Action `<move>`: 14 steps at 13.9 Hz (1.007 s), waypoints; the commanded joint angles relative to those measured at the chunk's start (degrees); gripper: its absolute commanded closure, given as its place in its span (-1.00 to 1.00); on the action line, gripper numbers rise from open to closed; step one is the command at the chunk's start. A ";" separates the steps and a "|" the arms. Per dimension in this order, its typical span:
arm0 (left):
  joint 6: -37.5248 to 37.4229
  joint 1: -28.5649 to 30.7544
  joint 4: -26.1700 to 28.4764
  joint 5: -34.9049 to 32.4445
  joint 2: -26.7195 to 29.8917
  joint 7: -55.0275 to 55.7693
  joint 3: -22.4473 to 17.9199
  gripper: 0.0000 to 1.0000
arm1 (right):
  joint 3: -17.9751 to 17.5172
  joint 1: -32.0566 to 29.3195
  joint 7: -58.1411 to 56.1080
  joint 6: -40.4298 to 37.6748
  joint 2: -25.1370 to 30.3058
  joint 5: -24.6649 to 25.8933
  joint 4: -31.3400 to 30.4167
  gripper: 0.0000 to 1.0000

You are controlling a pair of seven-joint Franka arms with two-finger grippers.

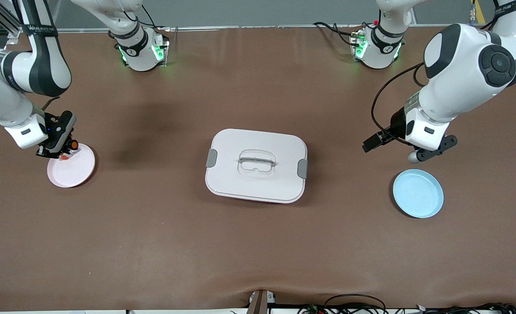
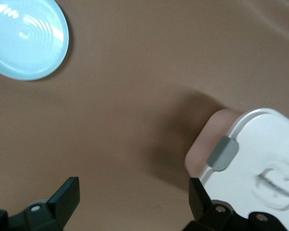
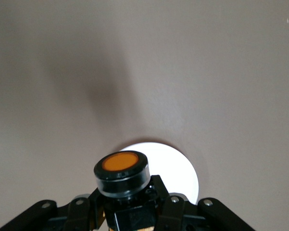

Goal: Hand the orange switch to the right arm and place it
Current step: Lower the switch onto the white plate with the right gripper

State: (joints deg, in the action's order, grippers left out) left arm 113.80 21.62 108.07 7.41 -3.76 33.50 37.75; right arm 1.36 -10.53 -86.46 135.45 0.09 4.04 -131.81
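My right hand (image 1: 64,150) already pinched the orange switch (image 1: 72,144), so I judged the handover done; only the placing remained. I held the switch just over the edge of the pink plate (image 1: 76,171) at the right arm's end of the desk (image 1: 258,244). My left hand (image 1: 373,144) was drawing back, fingers spread and holding nothing, above the desk near the blue plate (image 1: 418,193). The white lidded box (image 1: 256,165) sat mid-desk, well apart, and nothing blocked the drop.

High front view, two wrist close-ups
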 commanded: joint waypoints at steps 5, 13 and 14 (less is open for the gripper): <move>-2.00 6.94 0.48 -5.74 2.97 -28.47 0.22 -1.00 | -1.01 -6.61 -2.22 13.68 -7.19 4.83 -3.36 1.00; -9.64 13.54 -12.52 -5.74 2.18 -34.47 -0.66 -1.00 | -1.00 -9.42 -2.22 25.56 -18.27 6.24 -2.40 1.00; -10.87 13.54 -13.84 -5.82 2.18 -34.38 -0.66 -1.00 | -1.01 -9.60 -2.22 26.18 -19.15 6.24 -2.31 1.00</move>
State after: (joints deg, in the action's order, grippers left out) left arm 105.91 35.07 97.01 2.54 -1.91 -0.33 37.07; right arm 1.33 -18.44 -88.30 160.57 -17.50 8.93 -135.13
